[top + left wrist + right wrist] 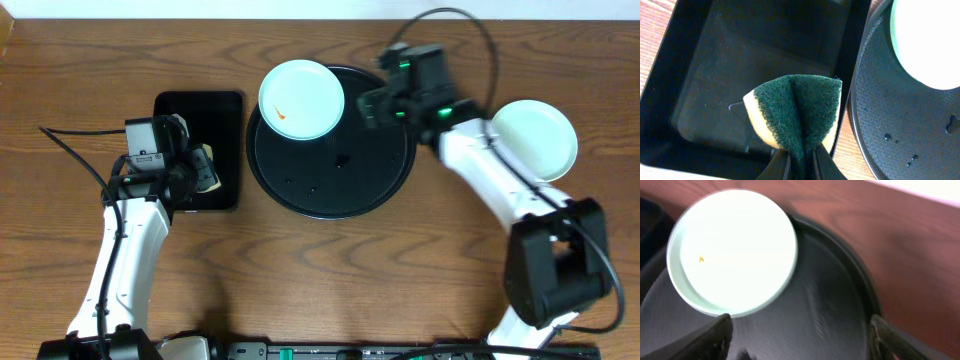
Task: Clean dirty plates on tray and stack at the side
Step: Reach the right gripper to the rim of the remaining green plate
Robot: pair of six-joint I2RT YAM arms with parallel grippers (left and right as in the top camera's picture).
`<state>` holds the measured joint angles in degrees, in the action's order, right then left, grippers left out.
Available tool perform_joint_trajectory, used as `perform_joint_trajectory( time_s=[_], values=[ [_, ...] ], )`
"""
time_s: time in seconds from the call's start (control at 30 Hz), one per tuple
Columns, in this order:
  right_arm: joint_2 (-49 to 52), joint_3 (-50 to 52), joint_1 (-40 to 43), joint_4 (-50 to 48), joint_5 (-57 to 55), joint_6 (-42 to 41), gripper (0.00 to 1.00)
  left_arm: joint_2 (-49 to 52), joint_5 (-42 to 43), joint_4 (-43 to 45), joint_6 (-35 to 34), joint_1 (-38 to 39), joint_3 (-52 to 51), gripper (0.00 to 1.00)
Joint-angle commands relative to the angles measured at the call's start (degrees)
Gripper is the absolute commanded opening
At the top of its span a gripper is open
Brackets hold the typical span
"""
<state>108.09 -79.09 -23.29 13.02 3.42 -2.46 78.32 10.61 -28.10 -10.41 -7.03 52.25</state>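
A pale turquoise plate with a small orange smear lies on the upper left part of the round black tray. It also shows in the right wrist view and in the left wrist view. More pale plates sit at the right on the table, seemingly stacked. My left gripper is shut on a folded green and yellow sponge above the rectangular black tray. My right gripper is open and empty over the round tray, just right of the plate.
The rectangular black tray stands left of the round tray. Small water drops lie on the round tray. Bare wood table lies in front. The right arm reaches across between the round tray and the side plates.
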Motion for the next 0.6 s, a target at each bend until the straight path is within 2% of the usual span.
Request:
perform_joint_trajectory(
  time_s=[0.0, 0.07, 0.13, 0.27, 0.43, 0.5, 0.57],
  values=[
    [4.2, -0.7, -3.3, -4.9, -8.2, 0.8, 0.93, -0.1, 0.2, 0.2, 1.8, -0.2, -0.8, 0.09],
    [5.8, -1.6, -3.8, -8.0, -3.0, 0.9, 0.95, -0.1, -0.5, 0.3, 1.8, -0.2, -0.8, 0.09],
    [7.2, -4.8, -3.4, -6.5, 2.2, 0.8, 0.95, -0.1, -0.8, 0.2, 1.8, -0.2, -0.8, 0.09],
    [11.1, -17.9, -2.1, 4.1, 2.6, 2.6, 0.94, -0.1, -0.8, -0.1, 1.8, -0.2, -0.8, 0.09],
    [21.6, -37.7, -0.9, 18.7, 6.5, 3.9, 0.93, -0.1, -0.8, -0.4, 1.8, -0.2, -0.8, 0.09],
    [26.2, -43.4, -0.3, 22.6, 7.8, 3.8, 0.89, -0.1, -0.8, -0.4, 1.8, -0.2, -0.8, 0.09],
    [30.2, -46.7, 0.1, 24.1, 8.5, 3.9, 0.76, -0.1, -0.8, -0.6, 1.8, -0.2, -0.8, 0.09]
  ],
)
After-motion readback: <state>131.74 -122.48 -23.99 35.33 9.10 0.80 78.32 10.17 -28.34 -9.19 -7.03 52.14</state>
